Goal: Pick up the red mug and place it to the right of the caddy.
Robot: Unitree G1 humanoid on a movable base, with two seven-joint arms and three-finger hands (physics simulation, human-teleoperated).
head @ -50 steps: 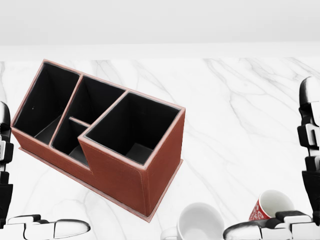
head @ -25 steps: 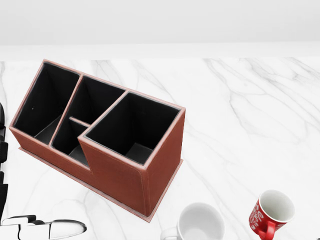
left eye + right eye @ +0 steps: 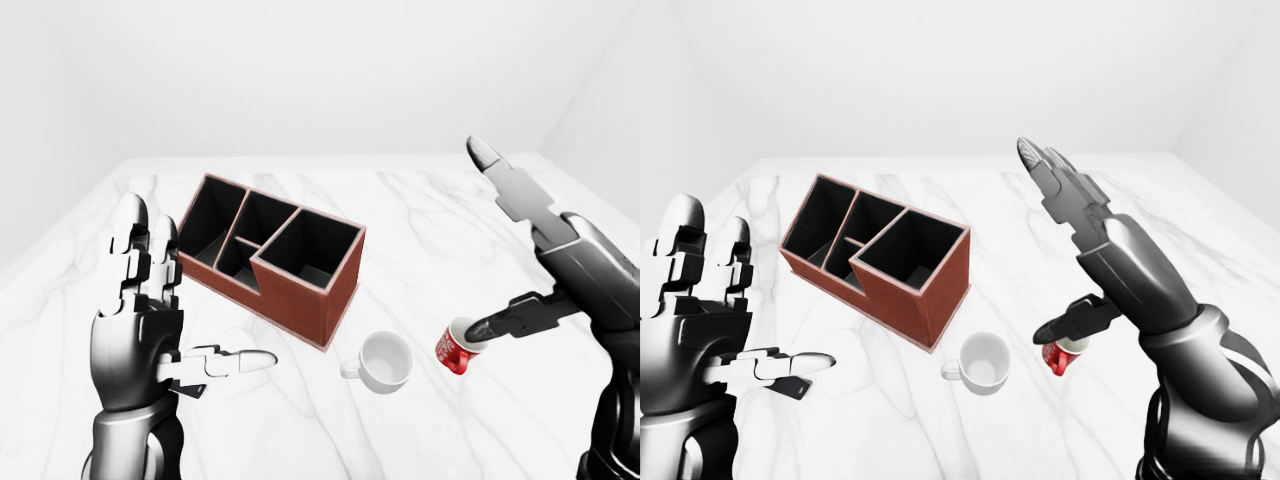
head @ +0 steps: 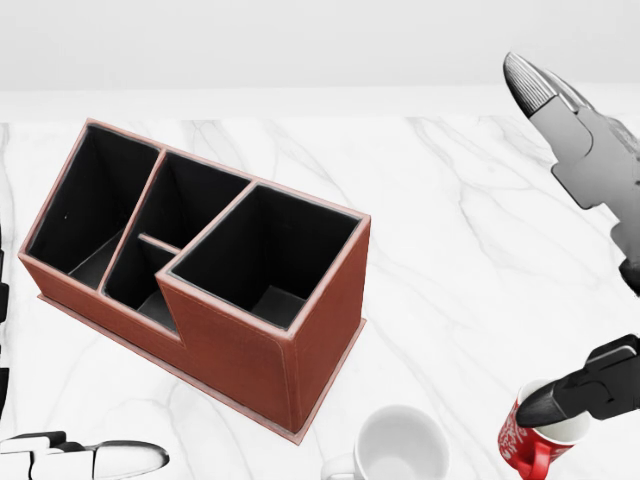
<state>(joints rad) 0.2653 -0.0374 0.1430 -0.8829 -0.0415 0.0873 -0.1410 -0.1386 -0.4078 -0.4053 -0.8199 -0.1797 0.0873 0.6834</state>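
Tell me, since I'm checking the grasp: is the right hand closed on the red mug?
No. The right hand is open: thumb over the red mug, other fingers stretched upward.

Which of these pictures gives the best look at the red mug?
The left-eye view: the red mug stands clear on the table, only its rim crossed by the right hand's thumb. The head view cuts it off at the bottom edge. In the right-eye view the thumb hides most of it.

Red mug [image 4: 528, 447] with white lettering, brown caddy [image 4: 205, 273] black inside, white mug [image 4: 401, 446], grey-veined white marble table [image 4: 480, 220]
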